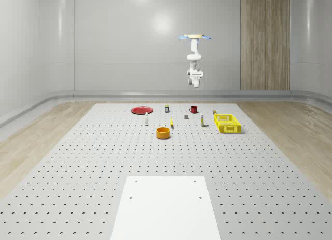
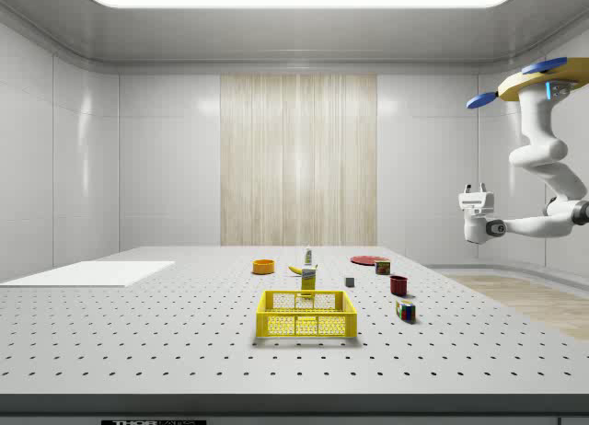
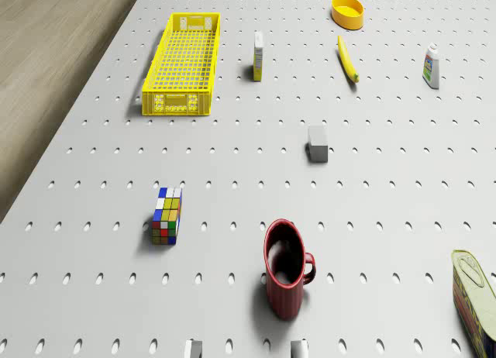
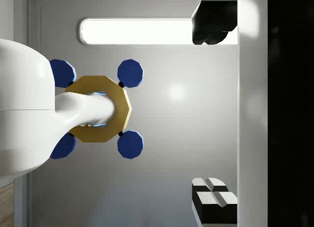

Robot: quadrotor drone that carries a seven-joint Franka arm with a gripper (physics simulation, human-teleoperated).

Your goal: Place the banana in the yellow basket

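Pincer (image 2: 477, 189) points upward beneath the drone (image 1: 195, 38) hovering high above table (image 1: 104, 162).

Whole-scene cam: far off, high, looks along the tabletop (image 1: 78, 167) toward the back wall. Side cam: low, near tabletop level, faces across it at the yellow basket (image 2: 306, 314). Drone cam: looks fwd and down, closer in; shares basket, banana (image 3: 348, 59), red mug (image 3: 285, 269) w/ both. Wrist cam: points up at the drone (image 4: 100, 109) and ceiling.

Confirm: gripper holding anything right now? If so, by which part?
Nothing held. The gripper is open and empty, high in the air under the hovering drone. The banana lies on the table, outside the yellow basket.
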